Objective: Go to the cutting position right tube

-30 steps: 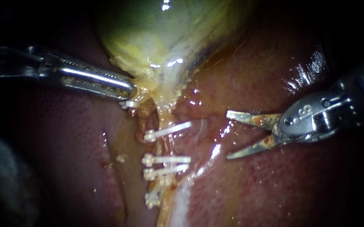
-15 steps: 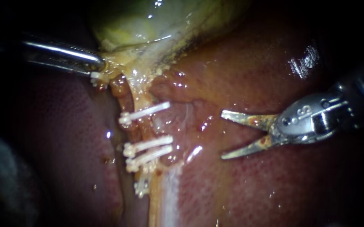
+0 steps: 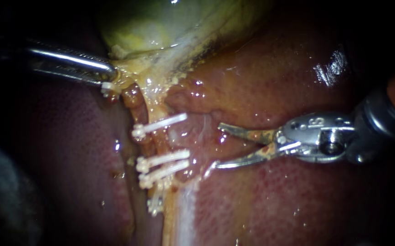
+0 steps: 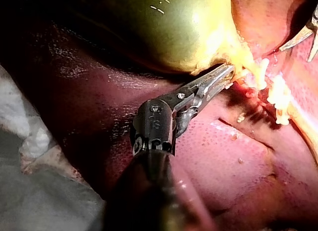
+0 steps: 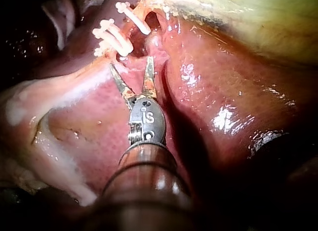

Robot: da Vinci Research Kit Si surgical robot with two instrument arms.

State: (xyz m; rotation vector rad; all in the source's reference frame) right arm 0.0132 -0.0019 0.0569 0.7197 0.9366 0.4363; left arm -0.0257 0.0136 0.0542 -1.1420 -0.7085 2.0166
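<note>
My left instrument [image 3: 108,75] comes in from the left, its jaws shut on yellowish tissue at the neck of the gallbladder [image 3: 161,27]. The left wrist view shows the same grip [image 4: 226,74]. Below the neck a tube [image 3: 154,139] runs down and carries several white clips [image 3: 161,159]. My right instrument [image 3: 213,148] has two thin blades. They stand open just right of the clips, with pale tissue [image 3: 197,134] ahead of them and nothing held. In the right wrist view the open blades [image 5: 131,64] point at the clips [image 5: 112,37].
Red-brown liver [image 3: 297,205] surrounds the tube on both sides. A pale strip [image 3: 186,214] runs down from the lowest clips. Grey-white cloth [image 4: 30,191] lies behind my left instrument's shaft.
My left instrument first pulled the gallbladder neck and the clipped tube up and to the left. My right instrument then moved left toward the clips, its blades still open.
</note>
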